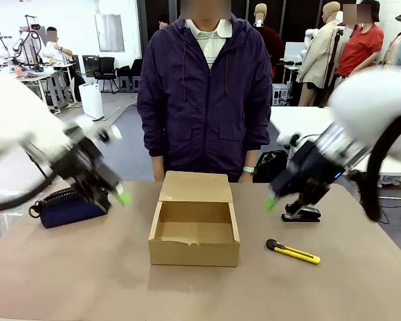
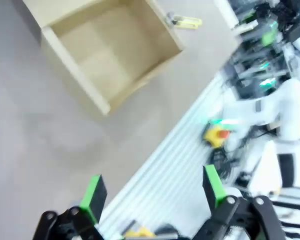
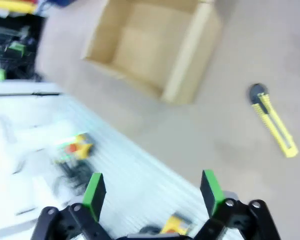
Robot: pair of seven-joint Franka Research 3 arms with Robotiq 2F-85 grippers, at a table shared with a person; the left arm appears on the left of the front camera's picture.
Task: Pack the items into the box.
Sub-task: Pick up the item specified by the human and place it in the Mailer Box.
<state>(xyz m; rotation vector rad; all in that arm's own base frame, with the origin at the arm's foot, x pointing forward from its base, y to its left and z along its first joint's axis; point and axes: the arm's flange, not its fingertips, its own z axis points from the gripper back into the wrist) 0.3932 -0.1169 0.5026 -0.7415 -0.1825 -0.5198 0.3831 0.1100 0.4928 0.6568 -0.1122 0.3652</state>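
The brown cardboard box (image 1: pixel 194 232) stands open at the table's middle, its flap lid up toward the person; it also appears as the box (image 2: pixel 107 50) and the box (image 3: pixel 150 42), and its inside looks bare. A yellow utility knife (image 1: pixel 293 251) lies right of the box, also seen as the knife (image 3: pixel 274 120) and the knife (image 2: pixel 185 21). The navy pouch (image 1: pixel 70 208) lies at the left, partly behind my left gripper (image 1: pixel 120 196), which hangs open high above the table. My right gripper (image 1: pixel 273 200) is open above the table, up-left of the knife. Both pairs of green pads (image 2: pixel 94 192) (image 3: pixel 94 190) stand wide apart with nothing between.
A black stapler (image 1: pixel 302 213) sits at the right behind my right gripper. A person in a dark purple jacket (image 1: pixel 204 93) stands at the far edge behind the box. The table's near edge has a white ribbed strip (image 2: pixel 165 185).
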